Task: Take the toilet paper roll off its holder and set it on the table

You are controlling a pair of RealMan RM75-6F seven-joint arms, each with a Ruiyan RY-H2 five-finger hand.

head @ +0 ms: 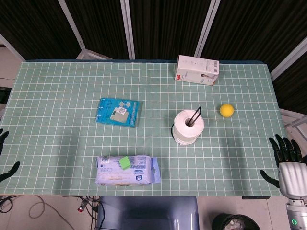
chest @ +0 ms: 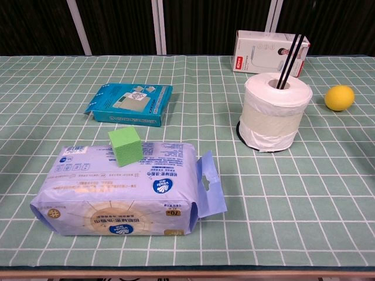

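1. The toilet paper roll (head: pixel 188 127) stands right of centre in the head view, still threaded on its holder (chest: pixel 289 54), whose dark rods poke up through the core
2. My right robot hand (head: pixel 287 158) waits at the lower right edge, fingers spread, holding nothing; my left robot hand (head: pixel 5 158) barely shows at the lower left edge, and I cannot tell how it lies
3. I judge the roll light, soft and squashable, so I would wrap its sides gently and lift straight up, clear of the rods
4. A tight squeeze could drag the holder along
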